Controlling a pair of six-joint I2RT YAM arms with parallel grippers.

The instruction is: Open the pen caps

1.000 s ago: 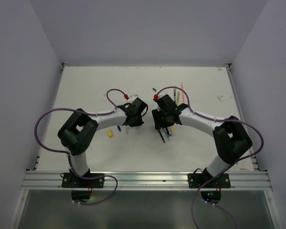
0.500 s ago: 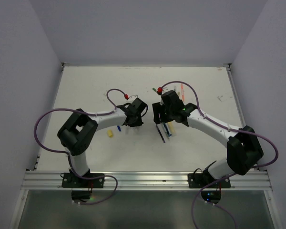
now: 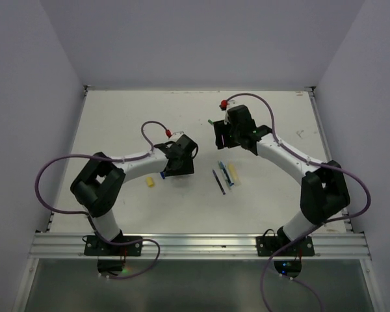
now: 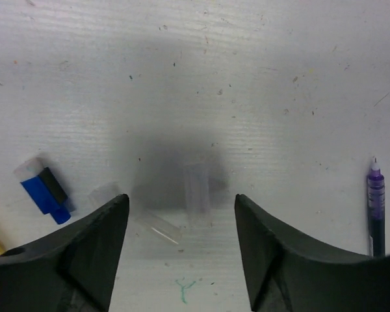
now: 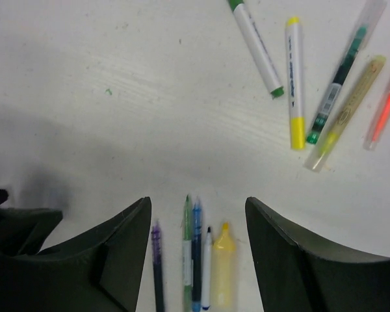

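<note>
Caps off and loose on the white table [image 3: 117, 123]; both grippers spread, gripping nothing.
Between the left gripper [image 4: 180, 214] fingers, lower centre: clear stubby plastic cap [image 4: 197, 193]; lower left, blue-and-black plastic cap [image 4: 44, 192]; right edge, uncapped purple pen [image 4: 376, 208]. Under the right gripper [image 5: 198, 218], bottom centre: row of thin uncapped pens [image 5: 196, 247] beside stubby yellow highlighter [image 5: 223, 263]; upper right, five capped markers [image 5: 294, 81].

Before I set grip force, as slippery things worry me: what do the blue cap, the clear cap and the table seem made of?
The blue cap: likely hard plastic, solid colour with a black band and a see-through end. The clear cap: probably transparent plastic; the table shows through it, though it is blurred. The table: white, matte, finely grained and speckled, perhaps painted wood or laminate.
</note>
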